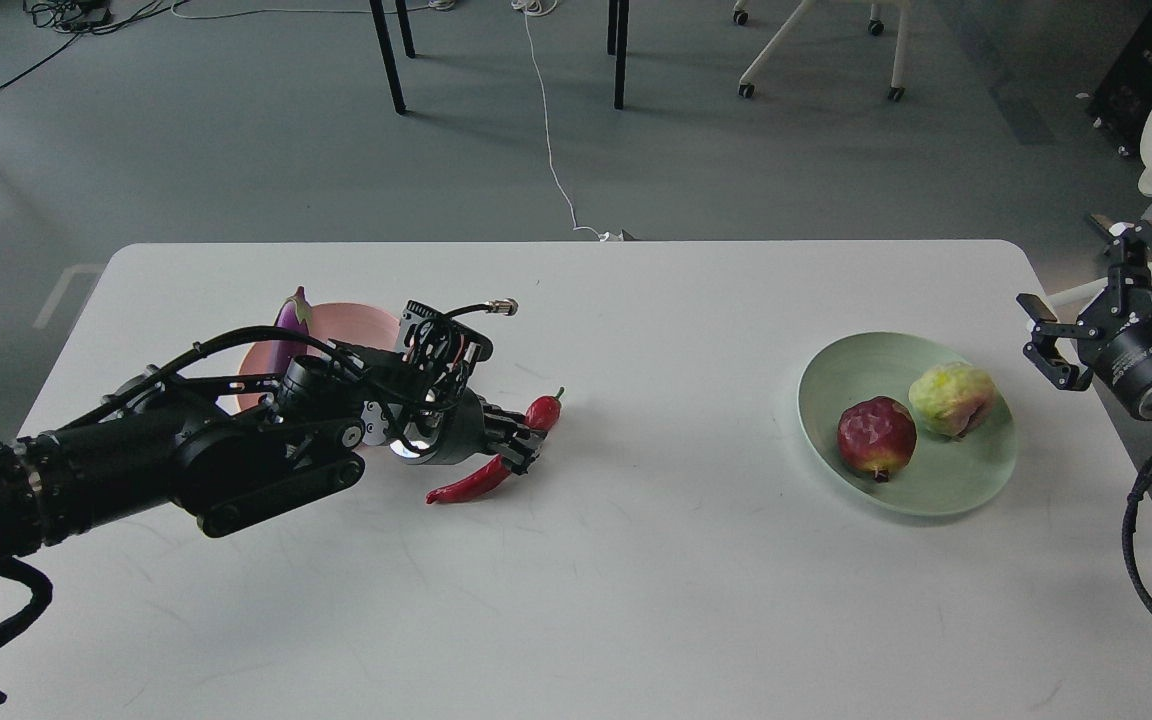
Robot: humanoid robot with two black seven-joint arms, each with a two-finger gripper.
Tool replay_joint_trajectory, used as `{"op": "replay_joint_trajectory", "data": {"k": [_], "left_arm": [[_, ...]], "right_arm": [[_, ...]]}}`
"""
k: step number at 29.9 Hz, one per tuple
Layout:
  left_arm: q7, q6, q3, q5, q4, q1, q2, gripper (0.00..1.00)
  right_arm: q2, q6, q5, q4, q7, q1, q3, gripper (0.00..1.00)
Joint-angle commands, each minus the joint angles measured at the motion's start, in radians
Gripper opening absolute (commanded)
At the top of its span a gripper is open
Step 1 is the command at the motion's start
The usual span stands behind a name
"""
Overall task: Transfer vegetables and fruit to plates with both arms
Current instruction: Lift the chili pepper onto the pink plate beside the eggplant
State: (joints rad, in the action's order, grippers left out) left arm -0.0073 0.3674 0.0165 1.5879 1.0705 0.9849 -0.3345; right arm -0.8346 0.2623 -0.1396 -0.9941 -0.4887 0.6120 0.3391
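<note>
The red chili pepper (481,478) lies on the white table (636,600), tip toward me, green stem pointing to the far right. My left gripper (522,447) is shut around its middle, low over the table. The purple eggplant (291,315) rests on the pink plate (361,322), both mostly hidden behind my left arm. The mint green plate (821,395) at the right holds the dark red pomegranate-like fruit (876,437) and the yellow-green lumpy fruit (951,398). My right gripper (1071,270) is open and empty, held off the table's right edge beside the green plate.
The table's far edge runs behind both plates. Beyond it the grey floor has a white cable (551,150), black table legs (388,55) and white chairs (816,50). My left forearm covers the table's left part.
</note>
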Motion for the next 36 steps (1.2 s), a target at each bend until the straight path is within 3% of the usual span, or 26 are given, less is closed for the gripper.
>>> {"op": "replay_joint_trajectory", "data": {"k": [1,6,10,19,22,26,27,34,36], "left_arm": [[0.029,-0.001,0.074,-0.081,0.008,0.006,-0.027,0.17],[0.119,0.001,0.172,-0.265,0.006,0.006,-0.083,0.17],[0.142,-0.002,0.177,-0.365,-0.006,0.008,-0.147,0.17],[0.145,-0.011,0.172,-0.387,-0.075,-0.022,-0.233,0.22],[0.142,-0.056,0.172,-0.387,-0.106,-0.031,-0.225,0.35],[0.142,-0.065,0.165,-0.384,-0.112,-0.031,-0.227,0.92],[0.144,-0.065,0.163,-0.385,-0.112,-0.031,-0.227,0.98],[0.116,-0.061,0.215,-0.449,-0.107,-0.017,-0.225,0.98],[0.054,-0.067,0.299,-0.546,-0.106,-0.020,-0.216,0.98]], "right_arm": [[0.000,0.000,0.000,0.000,0.000,0.000,0.000,0.97],[0.000,0.000,0.000,0.000,0.000,0.000,-0.002,0.97],[0.000,0.000,0.002,-0.003,0.000,0.000,-0.005,0.97],[0.002,0.002,0.002,-0.005,0.000,-0.005,-0.005,0.97],[0.000,0.002,0.003,-0.005,0.000,-0.005,-0.005,0.97],[0.000,0.002,0.005,-0.005,0.000,-0.005,-0.003,0.97],[0.000,0.002,0.005,-0.005,0.000,-0.005,-0.003,0.97],[0.000,0.002,0.005,-0.005,0.000,-0.005,-0.003,0.97],[0.000,0.000,0.005,-0.005,0.000,-0.005,-0.002,0.97]]}}
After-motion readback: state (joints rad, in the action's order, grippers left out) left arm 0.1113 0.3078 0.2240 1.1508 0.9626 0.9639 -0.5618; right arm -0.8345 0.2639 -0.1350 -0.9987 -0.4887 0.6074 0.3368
